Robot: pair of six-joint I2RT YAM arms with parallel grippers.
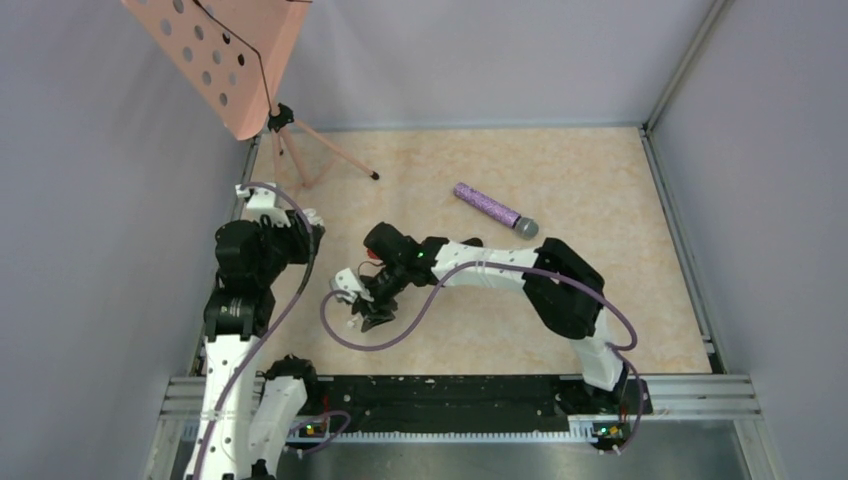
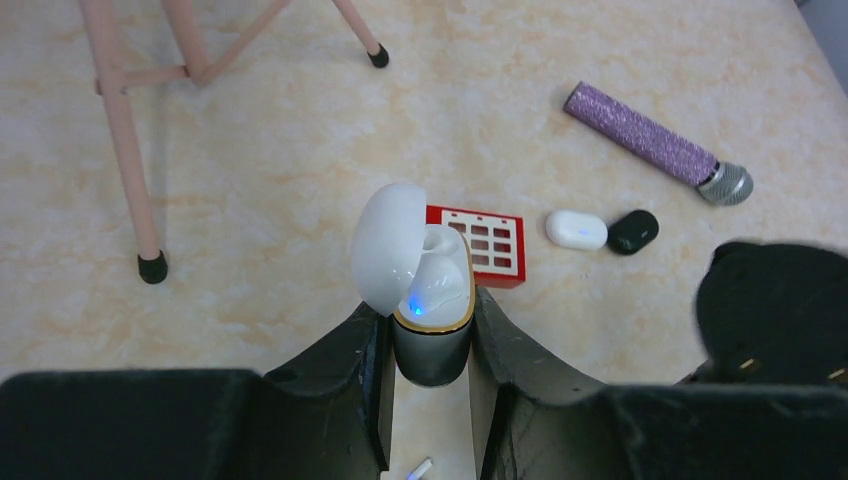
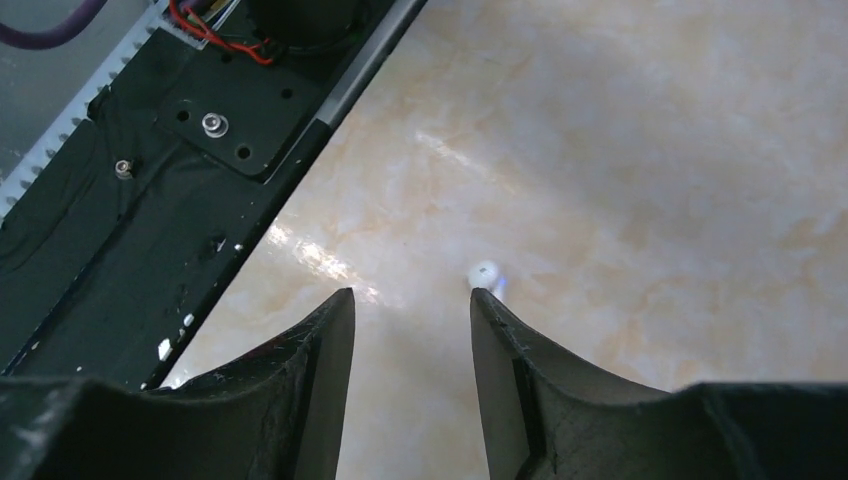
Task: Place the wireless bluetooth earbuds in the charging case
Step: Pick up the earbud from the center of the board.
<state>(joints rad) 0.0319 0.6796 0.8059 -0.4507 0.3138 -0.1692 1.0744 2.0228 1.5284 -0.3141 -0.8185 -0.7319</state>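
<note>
Left gripper [image 2: 430, 312]: clamped on the charging case [image 2: 425, 285], my fingers pinching its dark lower body from both sides.
Charging case: upright between my left fingers, white lid swung open to the left, gold rim, a blue light inside; I cannot tell whether a bud sits in it.
Right gripper [image 3: 412, 296]: jaws apart, nothing between them, tips aimed down at the table [image 3: 650, 150].
Earbud [image 3: 484, 271]: small, white, on the table just past one of my right fingertips, outside the jaws.
White stem [image 2: 420, 468]: lying on the table under my left fingers.
Beyond my left gripper: red gridded block [image 2: 480, 243] just behind the case; white oval case [image 2: 576, 229] and black oval case [image 2: 633, 231] side by side; purple microphone [image 2: 655, 145] farther out.
Beside my right gripper: black base rail [image 3: 150, 190].
</note>
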